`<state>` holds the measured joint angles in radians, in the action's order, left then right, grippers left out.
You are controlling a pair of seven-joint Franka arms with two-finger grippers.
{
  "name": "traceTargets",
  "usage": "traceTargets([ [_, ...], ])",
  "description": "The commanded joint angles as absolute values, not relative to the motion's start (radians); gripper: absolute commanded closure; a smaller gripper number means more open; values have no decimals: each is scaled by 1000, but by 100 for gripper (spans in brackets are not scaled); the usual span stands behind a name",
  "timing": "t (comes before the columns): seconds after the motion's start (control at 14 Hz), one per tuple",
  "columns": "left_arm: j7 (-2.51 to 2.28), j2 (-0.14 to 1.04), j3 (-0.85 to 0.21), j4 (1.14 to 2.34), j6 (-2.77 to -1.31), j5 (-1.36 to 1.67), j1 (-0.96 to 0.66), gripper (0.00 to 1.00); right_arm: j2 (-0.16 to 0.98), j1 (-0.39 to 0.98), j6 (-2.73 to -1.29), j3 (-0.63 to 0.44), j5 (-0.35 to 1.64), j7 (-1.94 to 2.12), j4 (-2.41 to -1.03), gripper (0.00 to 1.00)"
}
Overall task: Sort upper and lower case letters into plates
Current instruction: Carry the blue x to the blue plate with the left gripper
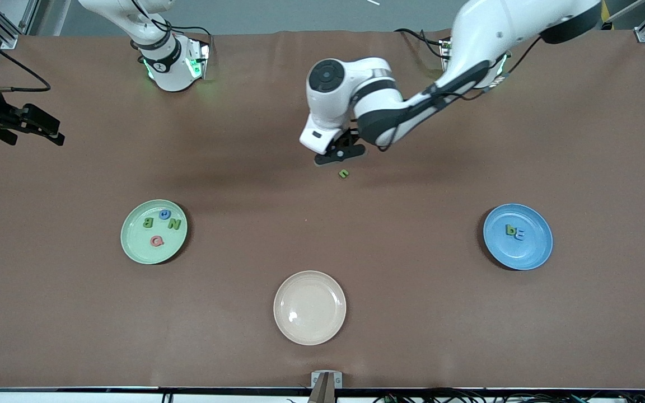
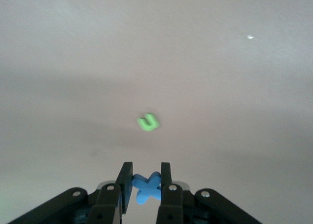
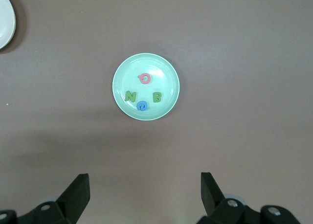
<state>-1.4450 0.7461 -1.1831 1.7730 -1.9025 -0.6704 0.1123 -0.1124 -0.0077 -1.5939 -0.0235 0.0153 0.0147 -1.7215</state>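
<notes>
Mint green plate (image 1: 132,246), toward the right arm's end of the table (image 1: 412,313), carries a green N (image 1: 174,224), a green B (image 1: 148,222), a blue letter (image 1: 164,214) and a pink letter (image 1: 157,241), while the sky blue plate (image 1: 532,252) toward the left arm's end holds a green letter (image 1: 510,229) touching a blue one (image 1: 519,234). The cream-beige plate (image 1: 309,307) lies nearer the front camera than the mint plate, toward the table's middle. The left gripper (image 2: 146,180) has its jaws clamped on a blue x (image 2: 146,188) well above the table's middle, a small green letter (image 1: 344,174) lying loose on the table below, and the right gripper (image 3: 145,187) waits with jaws wide apart, high over the mint plate's end.
</notes>
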Motion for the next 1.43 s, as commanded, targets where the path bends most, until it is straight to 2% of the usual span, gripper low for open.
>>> traceTargets([
  [0.0,-1338,729,-1313,1877,-1878,-684,314,99,-138,-11,-1591,-29,26,48,-1747,0],
  [0.29,-1093,741,-1413,1991,-1891,-750,631,99,-138,-9,-1592,-29,29,32,-1740,0],
  [0.79,-616,745,-1401,2054,-1947,-874,932,100,-138,-9,-1580,-29,49,26,-1741,0],
  [1.0,-525,752,-1338,2054,-1956,-954,966,100,-138,-9,-1580,-29,45,32,-1741,0],
  [1.36,-372,752,-1162,2039,-2071,-1006,968,100,-140,-9,-1586,-29,15,40,-1741,0],
])
